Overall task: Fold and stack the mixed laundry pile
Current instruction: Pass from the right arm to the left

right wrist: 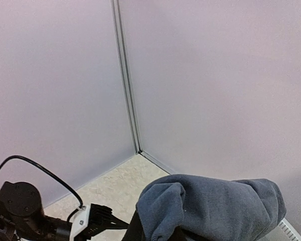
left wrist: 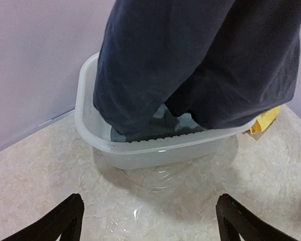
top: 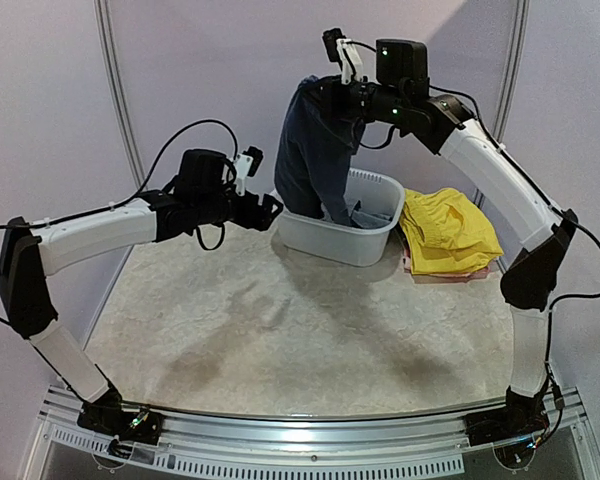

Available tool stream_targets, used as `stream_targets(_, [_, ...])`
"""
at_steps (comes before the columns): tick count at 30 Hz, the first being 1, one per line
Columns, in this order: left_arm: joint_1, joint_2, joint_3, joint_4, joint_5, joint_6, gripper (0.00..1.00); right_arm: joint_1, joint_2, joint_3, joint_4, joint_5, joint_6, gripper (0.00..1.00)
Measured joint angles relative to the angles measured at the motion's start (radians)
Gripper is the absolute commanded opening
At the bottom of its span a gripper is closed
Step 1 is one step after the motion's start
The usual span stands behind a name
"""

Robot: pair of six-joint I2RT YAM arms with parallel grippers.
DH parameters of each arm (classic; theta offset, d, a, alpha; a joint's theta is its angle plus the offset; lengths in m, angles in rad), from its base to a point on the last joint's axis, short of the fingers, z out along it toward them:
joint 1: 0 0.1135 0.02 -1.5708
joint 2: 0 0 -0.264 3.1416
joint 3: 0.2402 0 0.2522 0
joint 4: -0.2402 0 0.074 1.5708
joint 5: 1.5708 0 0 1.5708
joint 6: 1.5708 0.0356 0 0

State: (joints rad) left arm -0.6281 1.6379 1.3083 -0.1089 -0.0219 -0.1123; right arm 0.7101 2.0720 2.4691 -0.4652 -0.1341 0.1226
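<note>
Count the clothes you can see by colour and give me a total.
Dark blue-grey garment: 1
Yellow garment: 1
Pinkish garment under the yellow one: 1
Total: 3
Paler blue cloth in the basin may belong to the dark one; not counted.

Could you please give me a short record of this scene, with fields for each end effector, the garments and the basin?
left end effector: open, empty, hovering left of the white basin
right end effector: shut on the dark blue garment, raised above the white basin
dark blue garment: hangs down, lower end inside the white basin
yellow garment: lies on a pinkish garment, right of the white basin
</note>
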Motion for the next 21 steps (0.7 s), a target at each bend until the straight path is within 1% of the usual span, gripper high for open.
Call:
stream_targets(4, [-0.002, -0.082, -0.089, 0.045, 0.041, 0.000, 0.96, 0.072, -0.037, 0.007, 0.002, 0.042, -0.027, 0.00])
stream_targets(9, [-0.012, -0.159, -0.180, 0.127, 0.089, -0.004, 0.96, 0.136, -0.038, 0.008, 0.001, 0.116, -0.050, 0.00])
stream_targets(10, [-0.018, -0.169, -0.192, 0.135, 0.085, -0.004, 0.95, 0.148, -0.038, 0.010, 0.002, 0.131, -0.056, 0.00])
stream_targets(11, [-0.028, -0.179, -0.207, 0.146, 0.076, -0.004, 0.91, 0.159, -0.038, 0.014, 0.003, 0.142, -0.061, 0.00])
stream_targets(13, [-0.049, -0.200, -0.240, 0.172, 0.036, -0.001, 0.84, 0.177, -0.038, 0.025, 0.003, 0.159, -0.066, 0.00])
stream_targets(14, [-0.055, -0.209, -0.254, 0.179, 0.016, -0.003, 0.82, 0.187, -0.038, 0.029, 0.004, 0.167, -0.069, 0.00])
stream_targets(17, [-0.061, -0.240, -0.291, 0.199, -0.085, 0.010, 0.81, 0.212, -0.038, 0.042, 0.014, 0.183, -0.075, 0.00])
stream_targets(20, [-0.058, -0.253, -0.294, 0.210, -0.163, 0.027, 0.81, 0.238, -0.040, 0.045, 0.018, 0.189, -0.080, 0.00])
stream_targets(21, [-0.056, -0.256, -0.294, 0.221, -0.184, 0.034, 0.80, 0.248, -0.042, 0.045, 0.017, 0.190, -0.082, 0.00])
